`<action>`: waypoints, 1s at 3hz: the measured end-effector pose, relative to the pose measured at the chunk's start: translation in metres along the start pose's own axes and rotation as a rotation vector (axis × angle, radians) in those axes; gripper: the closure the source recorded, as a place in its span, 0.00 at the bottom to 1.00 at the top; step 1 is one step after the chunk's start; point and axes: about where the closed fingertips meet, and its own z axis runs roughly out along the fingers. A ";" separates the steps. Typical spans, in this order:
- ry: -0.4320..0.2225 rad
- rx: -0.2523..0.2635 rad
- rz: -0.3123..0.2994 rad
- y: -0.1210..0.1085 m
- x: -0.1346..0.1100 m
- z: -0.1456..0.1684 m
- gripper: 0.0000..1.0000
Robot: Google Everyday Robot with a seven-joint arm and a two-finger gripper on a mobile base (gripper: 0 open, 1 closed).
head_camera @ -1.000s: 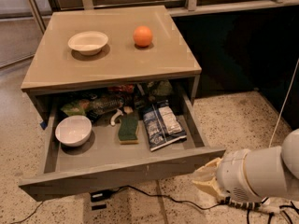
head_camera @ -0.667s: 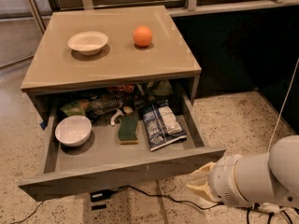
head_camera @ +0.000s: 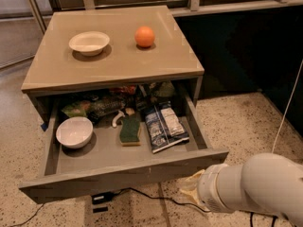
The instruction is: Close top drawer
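Note:
The drawer of the tan-topped cabinet stands pulled far out toward me, its plain grey front low in the view. Inside lie a white bowl, a green sponge, a dark snack bag and several packets at the back. My gripper sits at the end of the white arm, low at the right, just below and in front of the right end of the drawer front.
A cream bowl and an orange rest on the cabinet top. A black cable and a small black box lie on the speckled floor under the drawer. A dark wall stands at the right.
My arm and gripper have moved left and slightly down, closer to the right end of the drawer front. The drawer has not moved.

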 end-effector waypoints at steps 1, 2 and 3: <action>0.010 0.065 0.123 -0.011 0.000 0.021 1.00; 0.010 0.064 0.118 -0.011 0.000 0.020 1.00; -0.010 0.071 0.124 -0.011 -0.003 0.025 1.00</action>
